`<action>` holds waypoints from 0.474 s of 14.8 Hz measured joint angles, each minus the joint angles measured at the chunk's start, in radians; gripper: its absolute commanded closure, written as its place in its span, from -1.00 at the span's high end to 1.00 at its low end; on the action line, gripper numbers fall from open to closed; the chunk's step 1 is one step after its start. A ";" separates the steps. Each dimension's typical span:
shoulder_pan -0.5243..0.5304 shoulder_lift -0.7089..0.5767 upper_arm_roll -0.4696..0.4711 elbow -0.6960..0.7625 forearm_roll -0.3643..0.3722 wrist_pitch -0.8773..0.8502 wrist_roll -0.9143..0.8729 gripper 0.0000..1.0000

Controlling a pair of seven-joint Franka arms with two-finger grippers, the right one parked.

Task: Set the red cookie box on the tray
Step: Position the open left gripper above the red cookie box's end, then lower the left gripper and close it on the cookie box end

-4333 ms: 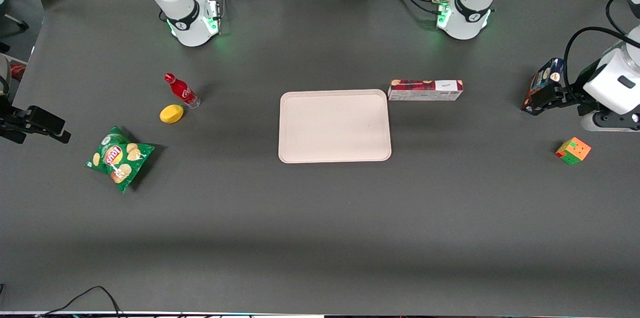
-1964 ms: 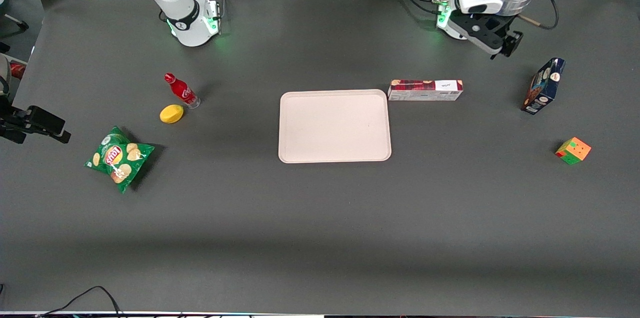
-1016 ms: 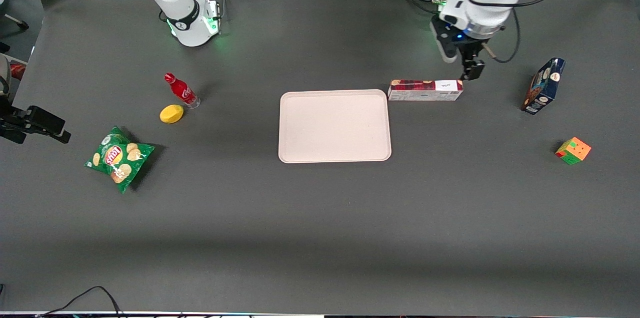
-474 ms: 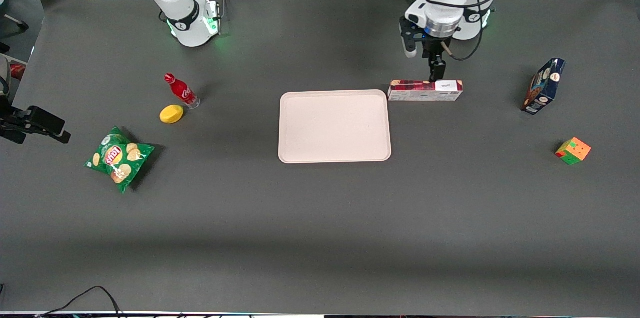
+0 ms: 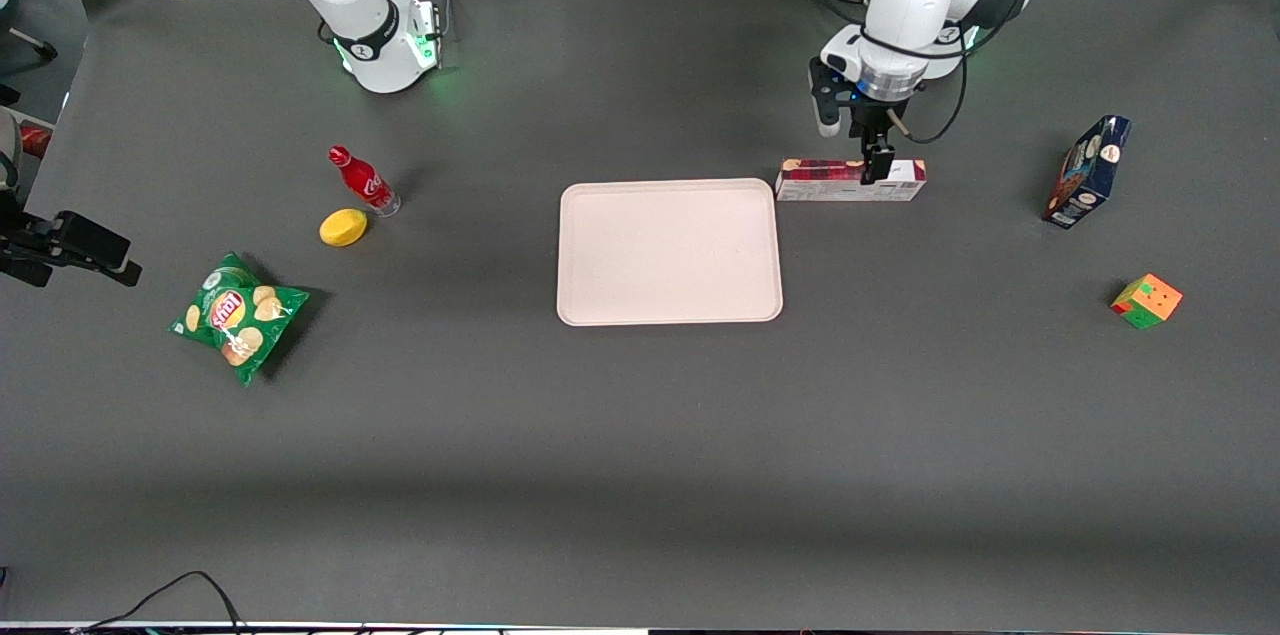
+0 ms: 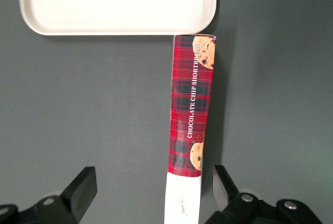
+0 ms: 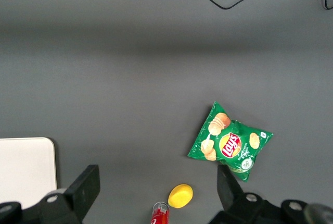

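Now hovering over the red cookie box (image 5: 849, 180), hand (image 5: 852, 137) spread wide and empty.

From the left wrist: dark fingers (image 6: 225, 184) well apart, straddling the box's white label end (image 6: 182, 203) without touching; red plaid carton (image 6: 189, 130) lettered "CHOCOLATE CHIP SHORTBREAD", cookie pictures along it, plaid end just beside the tray's (image 6: 117, 27) rim. From the front only: box lying flat on the grey bench (image 5: 640, 435), at the tray's (image 5: 669, 308) corner on the working arm's side, one finger (image 5: 879, 161) crossing the carton. Farther toward the working arm's end, an upright dark blue cookie box (image 5: 1087, 172) and a colour cube (image 5: 1146, 301); toward the parked arm's end, a red cola bottle (image 5: 364, 181), a lemon (image 5: 343, 227), a green Lay's chip bag (image 5: 238, 314). Between carton and tray, nothing but bare bench.
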 measured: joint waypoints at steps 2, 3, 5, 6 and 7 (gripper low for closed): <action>0.002 0.038 0.004 -0.001 0.000 0.002 0.000 1.00; 0.003 0.052 0.007 -0.002 0.000 0.002 0.000 1.00; 0.003 0.073 0.013 -0.006 -0.001 0.002 0.000 1.00; 0.003 0.081 0.015 -0.009 -0.001 0.002 0.000 1.00; 0.003 0.087 0.015 -0.012 -0.001 0.002 0.000 1.00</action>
